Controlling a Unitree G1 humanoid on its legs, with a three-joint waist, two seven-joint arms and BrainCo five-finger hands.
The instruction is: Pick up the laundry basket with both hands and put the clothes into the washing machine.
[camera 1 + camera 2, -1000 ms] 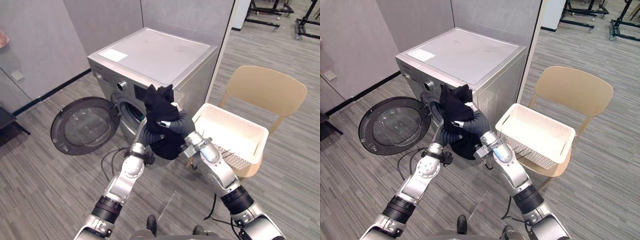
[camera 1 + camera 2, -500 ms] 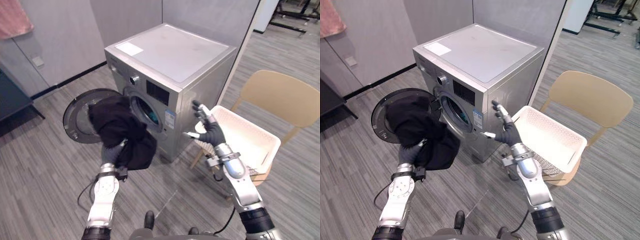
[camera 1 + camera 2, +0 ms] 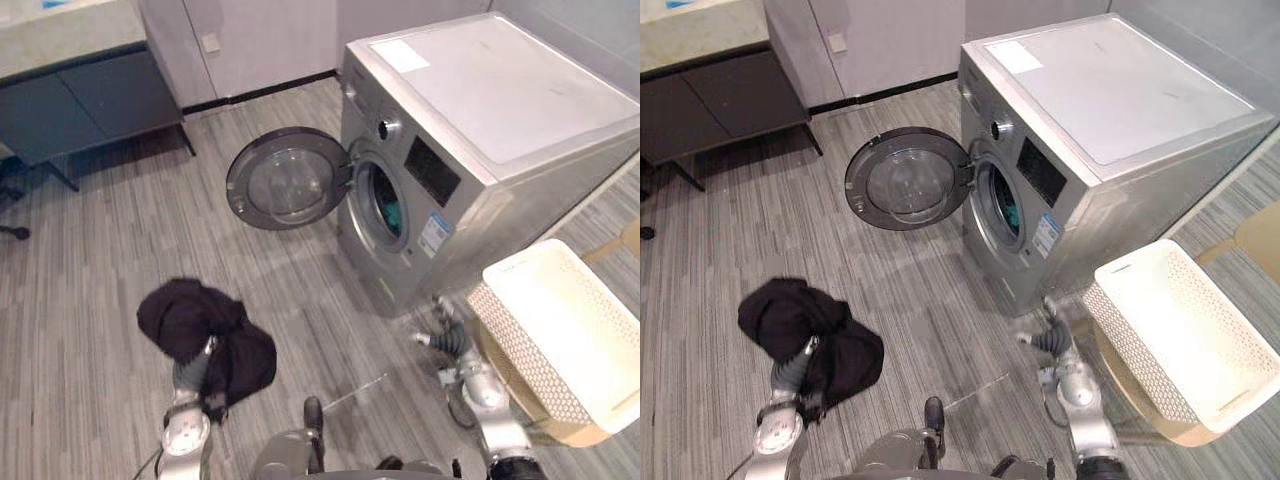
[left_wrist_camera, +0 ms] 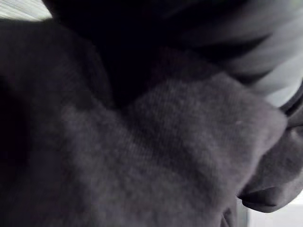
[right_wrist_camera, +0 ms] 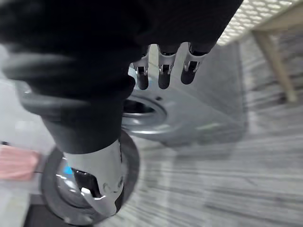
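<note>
You are carrying the black garment (image 3: 205, 335) on your left hand (image 3: 187, 377), well out from the washing machine (image 3: 470, 150) — it is gripping the cloth. Your right hand (image 3: 445, 338) is hanging open-fingered by the machine's front corner. The basket (image 3: 503, 332) is sitting empty beside the machine — loading is remaining.

Silver-grey arms (image 3: 490, 400) ending in dark-covered hands.
The right hand (image 5: 85, 61) wears a dark ribbed cover over its back and wrist, with silver fingers (image 5: 164, 78) tipped in black and a glossy silver, dark-tipped thumb (image 5: 97, 175). The left hand (image 3: 187, 372) has a grey ribbed wrist cover above a round silver forearm joint (image 3: 185, 437).
</note>
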